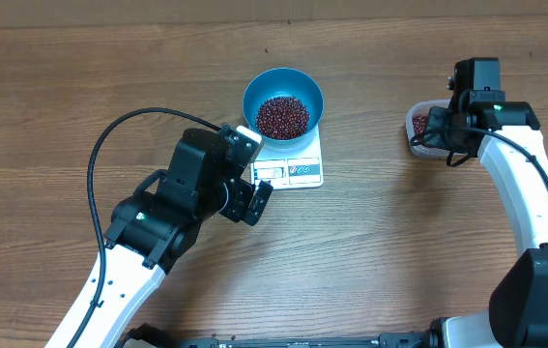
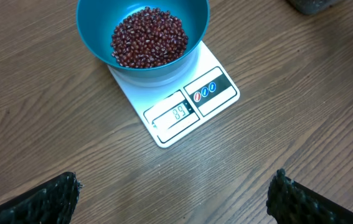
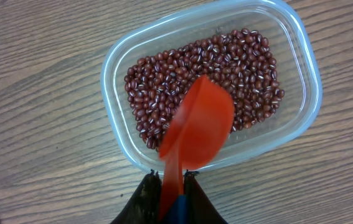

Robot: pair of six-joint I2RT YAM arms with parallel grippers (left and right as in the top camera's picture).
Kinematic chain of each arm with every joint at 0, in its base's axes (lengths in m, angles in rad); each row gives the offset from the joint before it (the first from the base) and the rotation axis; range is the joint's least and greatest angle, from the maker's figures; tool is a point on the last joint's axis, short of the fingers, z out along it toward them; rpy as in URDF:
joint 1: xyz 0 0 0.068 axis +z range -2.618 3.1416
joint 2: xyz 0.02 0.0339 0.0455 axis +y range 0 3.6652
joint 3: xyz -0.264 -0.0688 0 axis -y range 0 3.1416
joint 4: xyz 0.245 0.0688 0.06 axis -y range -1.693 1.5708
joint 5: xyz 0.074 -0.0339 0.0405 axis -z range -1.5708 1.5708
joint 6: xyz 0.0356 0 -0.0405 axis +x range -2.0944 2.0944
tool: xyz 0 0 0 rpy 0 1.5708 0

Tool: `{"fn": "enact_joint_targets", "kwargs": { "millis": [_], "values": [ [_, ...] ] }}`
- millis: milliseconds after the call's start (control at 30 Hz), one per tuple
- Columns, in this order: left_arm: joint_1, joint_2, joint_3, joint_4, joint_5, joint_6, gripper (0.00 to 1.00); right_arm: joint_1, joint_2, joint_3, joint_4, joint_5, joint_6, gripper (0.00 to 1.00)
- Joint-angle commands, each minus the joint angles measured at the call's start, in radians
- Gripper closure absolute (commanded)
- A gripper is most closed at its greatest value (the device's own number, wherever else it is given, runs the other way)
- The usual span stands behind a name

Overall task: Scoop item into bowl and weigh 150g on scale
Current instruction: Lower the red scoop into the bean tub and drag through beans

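The blue bowl [image 1: 250, 97] stands on the white scale [image 1: 304, 162] and holds a heap of dark red beans [image 1: 282, 116]. In the left wrist view the bowl [image 2: 92, 25] with its beans [image 2: 149, 36] sits on the scale [image 2: 218, 67], whose display reads 89. My left gripper [image 1: 254, 201] hovers just in front of the scale, jaws wide open and empty [image 2: 176, 186]. My right gripper [image 1: 435, 129] is at the clear tub [image 1: 415, 135]. It [image 3: 171, 177] is shut on the handle of a red spoon [image 3: 201, 121], whose blurred bowl hangs over the tub's beans [image 3: 251, 68].
The clear plastic tub [image 3: 111, 81] lies at the right, well apart from the scale. A black cable [image 1: 119, 130] loops from the left arm over the wooden table [image 1: 399, 251].
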Motion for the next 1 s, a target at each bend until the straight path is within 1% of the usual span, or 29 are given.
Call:
{"fn": "enact_joint_targets", "kwargs": {
  "millis": [0, 33, 67, 467, 600, 967],
  "values": [
    [-0.003, 0.007, 0.024, 0.003, 0.015, -0.009, 0.0, 0.001, -0.001, -0.005, 0.007, 0.003, 0.002, 0.88],
    [-0.003, 0.007, 0.024, 0.003, 0.015, -0.009, 0.01, 0.001, -0.001, -0.005, 0.009, 0.003, 0.002, 0.88],
    [-0.003, 0.007, 0.024, 0.003, 0.015, -0.009, 0.0, 0.001, -0.001, -0.005, 0.01, 0.003, 0.002, 0.96],
    [-0.003, 0.007, 0.024, 0.003, 0.015, -0.009, 0.01, 0.001, -0.001, -0.005, 0.011, 0.022, 0.002, 0.96],
    [-0.003, 0.007, 0.024, 0.003, 0.015, -0.009, 0.0, 0.001, -0.001, -0.005, 0.011, 0.022, 0.002, 0.89],
    [-0.003, 0.007, 0.024, 0.003, 0.015, -0.009, 0.0, 0.001, -0.001, -0.005, 0.011, 0.022, 0.002, 0.89]
  ]
}}
